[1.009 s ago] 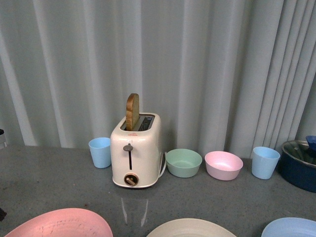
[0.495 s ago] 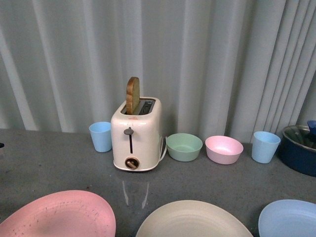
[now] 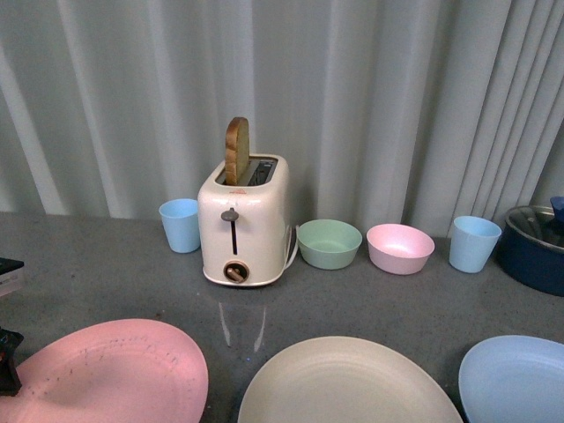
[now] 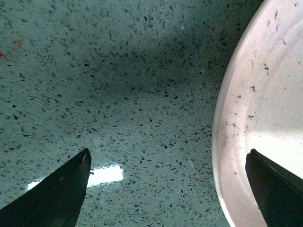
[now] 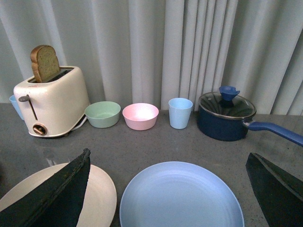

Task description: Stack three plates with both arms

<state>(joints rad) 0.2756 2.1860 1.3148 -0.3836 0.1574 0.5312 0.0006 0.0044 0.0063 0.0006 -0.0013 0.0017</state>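
Observation:
Three plates lie in a row on the grey counter near its front: the pink plate [image 3: 115, 374] at the left, the cream-beige plate [image 3: 344, 383] in the middle, the light blue plate [image 3: 520, 379] at the right. My left gripper [image 4: 168, 156] is open and empty. It hangs low over the counter with the pink plate's rim [image 4: 236, 118] between its jaws. My right gripper [image 5: 167, 155] is open and empty above the blue plate [image 5: 180, 198], with the cream plate [image 5: 102, 194] beside it.
Behind the plates stand a cream toaster [image 3: 245, 231] with a bread slice, two blue cups [image 3: 179, 224] [image 3: 473, 242], a green bowl [image 3: 329, 243], a pink bowl [image 3: 399, 248] and a dark blue lidded pot [image 5: 226, 116]. A grey curtain closes the back.
The front view has tilted down: the toaster, bowls and cups sit higher in the picture and more of the three plates shows. A dark part of my left arm has come in at the left edge.

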